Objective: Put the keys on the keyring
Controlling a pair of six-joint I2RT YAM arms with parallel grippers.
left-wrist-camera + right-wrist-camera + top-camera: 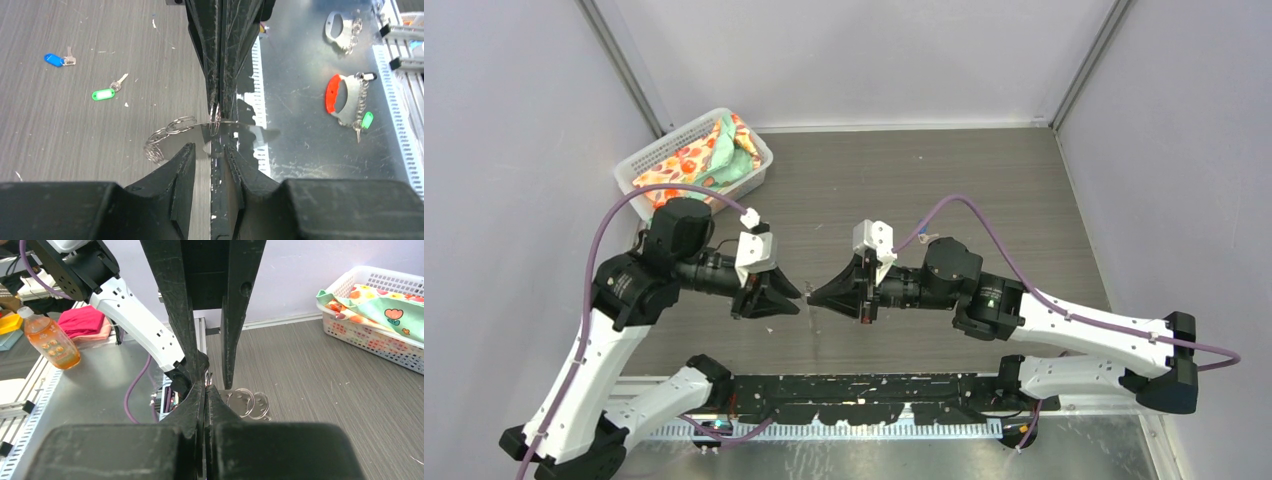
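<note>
Right gripper [205, 390]: pressed together, pinching keyring [167, 135] at its tips | Left gripper [207, 152]: spread, tip to tip with it, gripping nothing | Blue key [56, 59], green key [106, 92]: on table [75, 150], well apart from both grippers.
</note>
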